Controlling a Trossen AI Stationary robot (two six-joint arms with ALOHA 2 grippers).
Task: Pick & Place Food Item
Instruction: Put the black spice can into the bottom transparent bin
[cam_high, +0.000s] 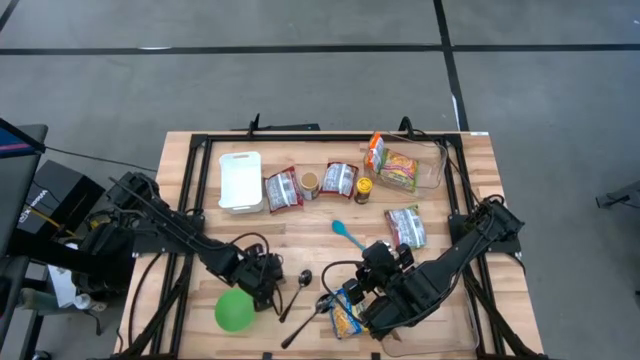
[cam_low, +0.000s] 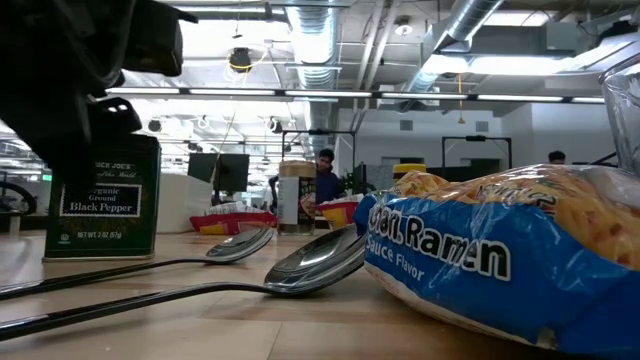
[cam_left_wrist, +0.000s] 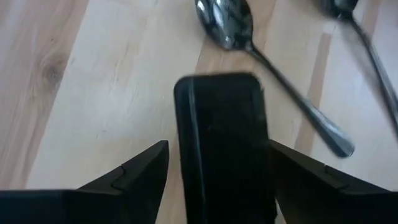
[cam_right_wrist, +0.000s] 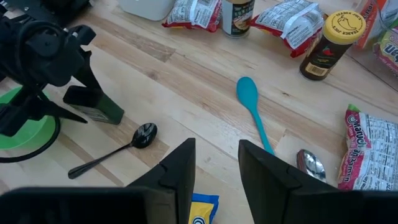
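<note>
On the wooden table (cam_high: 300, 225) the left gripper (cam_right_wrist: 78, 106) stands over the black pepper tin (cam_low: 103, 197), which rests upright beside the green bowl (cam_high: 235, 310), its fingers spread on either side of the tin; the right gripper (cam_right_wrist: 216, 163), partly open and holding nothing, hovers above the ramen packet (cam_low: 500, 255).

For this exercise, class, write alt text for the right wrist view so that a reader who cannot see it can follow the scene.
A teal spoon lies mid-table on pale wood ahead of the right gripper, whose jaws stand slightly apart and empty. Farther off, the left gripper straddles a dark pepper tin beside a green bowl, with a metal spoon nearby.
</note>
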